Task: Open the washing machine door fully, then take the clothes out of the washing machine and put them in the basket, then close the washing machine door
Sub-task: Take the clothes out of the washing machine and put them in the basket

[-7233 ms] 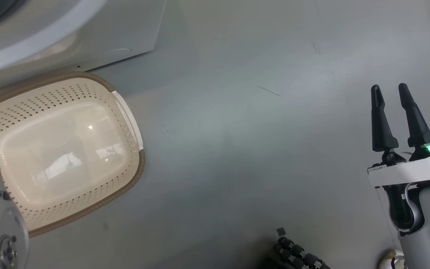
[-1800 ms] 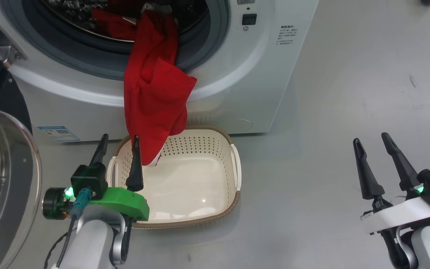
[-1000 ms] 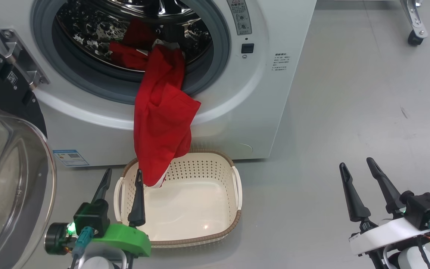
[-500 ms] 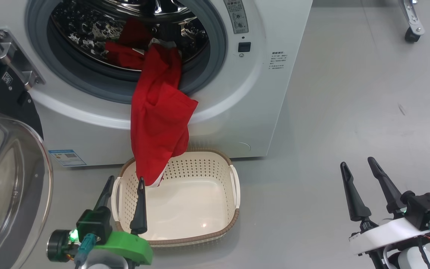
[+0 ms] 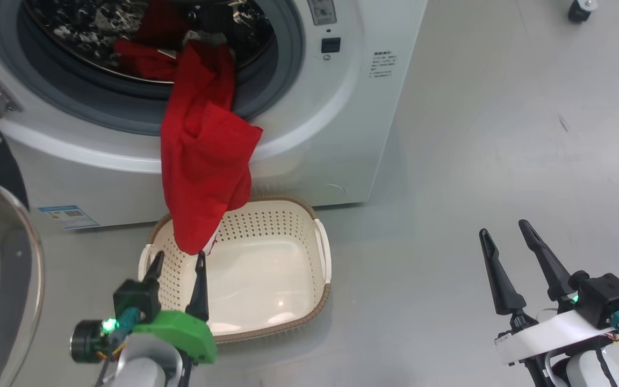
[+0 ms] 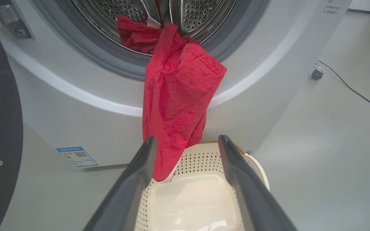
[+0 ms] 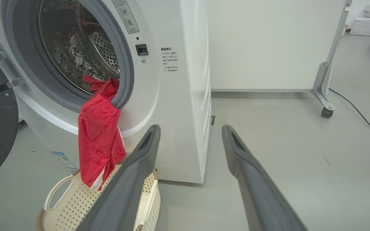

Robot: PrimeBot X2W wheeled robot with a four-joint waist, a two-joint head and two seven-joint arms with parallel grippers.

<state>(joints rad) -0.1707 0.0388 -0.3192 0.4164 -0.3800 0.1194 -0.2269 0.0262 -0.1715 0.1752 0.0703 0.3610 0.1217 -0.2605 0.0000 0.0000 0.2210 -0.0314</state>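
Left gripper [image 5: 178, 257] gapes beside clothes [image 5: 202, 161] hanging vertically over basket [image 5: 282, 221].

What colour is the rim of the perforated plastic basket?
Brown; the rim edges the cream basket. Head view shows it best.

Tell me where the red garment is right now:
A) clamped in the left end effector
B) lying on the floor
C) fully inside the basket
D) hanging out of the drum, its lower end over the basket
D: the garment drapes from the drum down over the basket; the left end effector is open, not gripping it.
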